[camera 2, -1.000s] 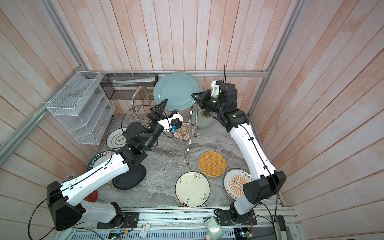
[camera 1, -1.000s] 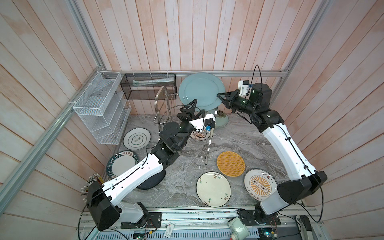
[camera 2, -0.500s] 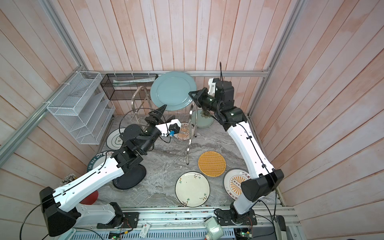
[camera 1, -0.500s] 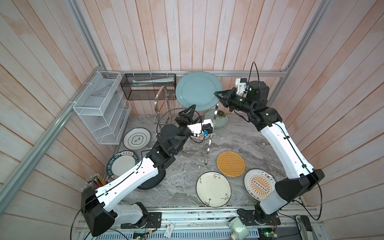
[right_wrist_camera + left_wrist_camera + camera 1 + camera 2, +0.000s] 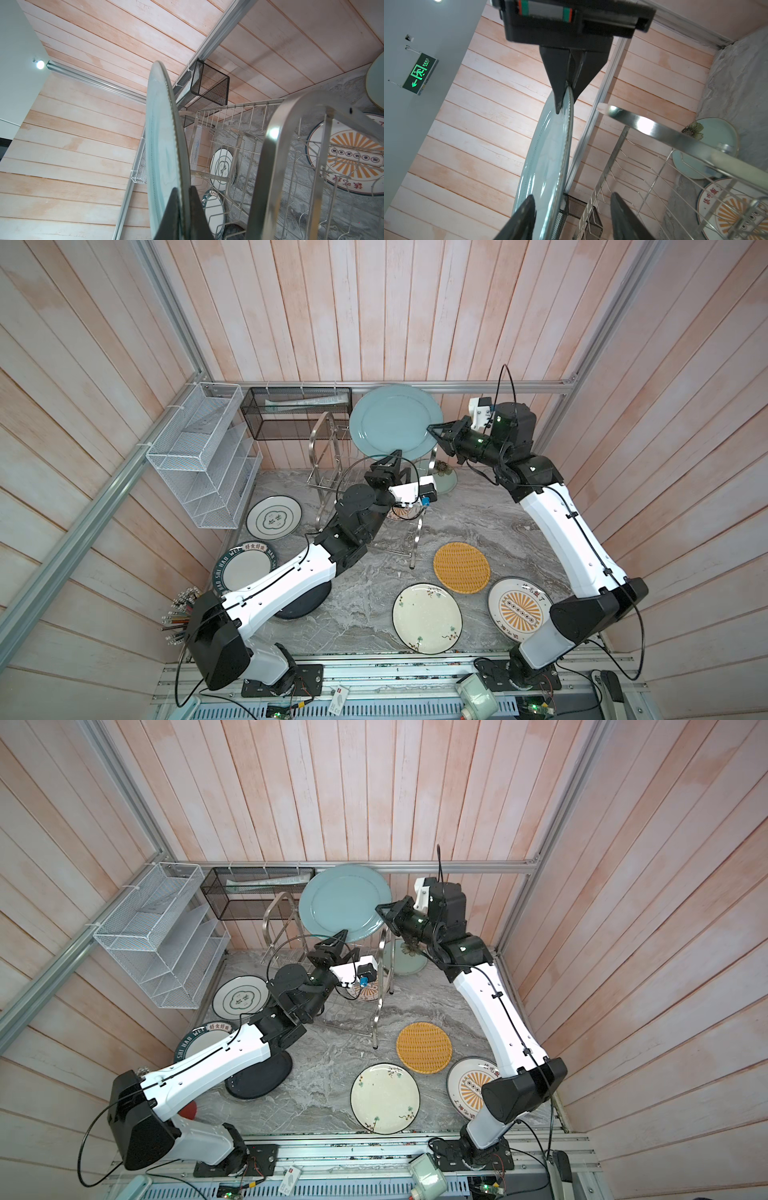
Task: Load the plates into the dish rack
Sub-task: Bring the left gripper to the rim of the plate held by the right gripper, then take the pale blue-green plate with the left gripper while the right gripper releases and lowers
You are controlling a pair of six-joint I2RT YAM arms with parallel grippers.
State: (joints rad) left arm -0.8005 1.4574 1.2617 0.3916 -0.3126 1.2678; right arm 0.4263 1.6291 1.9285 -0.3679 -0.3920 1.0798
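**left gripper came down to the plate rim, two-arm pinch risk**

over the last second the left gripper [image 5: 397, 454] came down to the lower rim of the grey-blue plate [image 5: 390, 423]. the right gripper [image 5: 431, 431] carried that plate slightly leftwards.

the right gripper was clamped on the plate's right rim, a thin edge pinch only. the plate stood on edge in the air above the rack's rear end. it sat in no slot yet and was just in front of the black mesh basket [image 5: 291, 427]. the left jaws were apart and straddled the lower rim. the left wrist view showed one finger [image 5: 525, 218] close to the glazed face and a clear gap on the other side, so there was no second grip yet.

risks as i read them:
- if the left jaws closed off the plate's plane, they would lever against the right pinch. on a glazed rim that likely meant slip or twist.
- if the right released before the left had seated, the plate would drop onto the rack wires or the orange-sunburst plate [image 5: 405, 512] below.
- the plate was wide. on the way down its rim could catch the arched tube end, or land across the pegs instead of between them.
- a swing backwards would hit the basket.

the remaining plates, e.g. the cream floral plate [image 5: 427, 617], lay flat on the marble table [image 5: 365, 614], none racked.
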